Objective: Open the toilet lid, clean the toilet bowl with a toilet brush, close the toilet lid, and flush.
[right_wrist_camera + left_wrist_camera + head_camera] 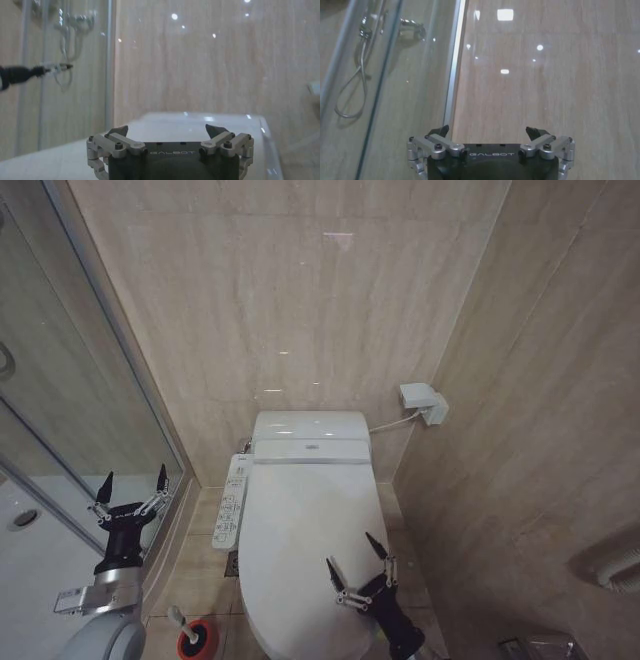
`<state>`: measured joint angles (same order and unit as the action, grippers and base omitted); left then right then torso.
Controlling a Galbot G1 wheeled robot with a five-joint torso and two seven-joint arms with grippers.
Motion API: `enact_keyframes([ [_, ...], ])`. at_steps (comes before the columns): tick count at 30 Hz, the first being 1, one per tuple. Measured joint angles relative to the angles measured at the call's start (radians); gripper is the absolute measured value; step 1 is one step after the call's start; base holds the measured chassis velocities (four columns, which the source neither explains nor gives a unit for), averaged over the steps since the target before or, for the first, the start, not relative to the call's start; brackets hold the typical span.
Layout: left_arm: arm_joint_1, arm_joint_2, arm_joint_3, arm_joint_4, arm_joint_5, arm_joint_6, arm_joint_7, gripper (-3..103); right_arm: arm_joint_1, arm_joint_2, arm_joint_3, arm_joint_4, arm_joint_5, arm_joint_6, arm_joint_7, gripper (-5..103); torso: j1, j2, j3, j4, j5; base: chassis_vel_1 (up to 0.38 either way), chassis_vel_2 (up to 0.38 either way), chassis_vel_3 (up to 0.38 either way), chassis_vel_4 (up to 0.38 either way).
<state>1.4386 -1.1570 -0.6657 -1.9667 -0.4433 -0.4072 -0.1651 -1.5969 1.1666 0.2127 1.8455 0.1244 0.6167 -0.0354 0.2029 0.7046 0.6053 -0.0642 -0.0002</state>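
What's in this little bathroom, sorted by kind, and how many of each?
Toilet, toilet lid closed: 1
Toilet brush in its red holder: 1
Side control panel: 1
Wall box: 1
Robot grippers, both open: 2, left gripper, right gripper
Total: 6

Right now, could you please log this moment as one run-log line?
lid: closed | brush: in holder, floor | left hand: open, raised by shower glass | right hand: open, over lid

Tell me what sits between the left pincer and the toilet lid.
In the head view, the white control panel lies between the left pincer and the closed toilet lid.
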Motion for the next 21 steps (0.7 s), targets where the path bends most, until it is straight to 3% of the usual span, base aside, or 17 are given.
enact_keyframes([
  [5,-0.04,0.08,0.063,0.084,-0.022,0.008,0.003,100,0.021,0.063,0.005,-0.092,-0.021,0.003,0.018,100,0.0,0.0,0.0,0.0001,0.0,0.0,0.0,0.0,0.0],
  [11,-0.09,0.138,0.141,0.166,-0.049,0.015,0.031,100,0.026,0.126,0.045,-0.046,-0.01,0.008,0.02,100,0.0,0.0,0.0,0.0005,0.0,0.0,0.0,0.0,0.0],
  [16,-0.217,0.187,0.243,0.276,-0.078,0.016,0.084,100,0.004,0.154,0.106,0.107,0.019,0.014,0.006,100,0.0,0.0,0.0,0.0001,-0.0002,0.0,0.0,0.0,0.0],
  [21,-0.412,0.216,0.36,0.447,-0.08,-0.021,0.152,100,-0.011,0.176,0.171,0.208,0.069,0.006,-0.007,100,0.0,0.0,0.0,0.0001,0.0,0.0,0.0,0.0,0.0],
])
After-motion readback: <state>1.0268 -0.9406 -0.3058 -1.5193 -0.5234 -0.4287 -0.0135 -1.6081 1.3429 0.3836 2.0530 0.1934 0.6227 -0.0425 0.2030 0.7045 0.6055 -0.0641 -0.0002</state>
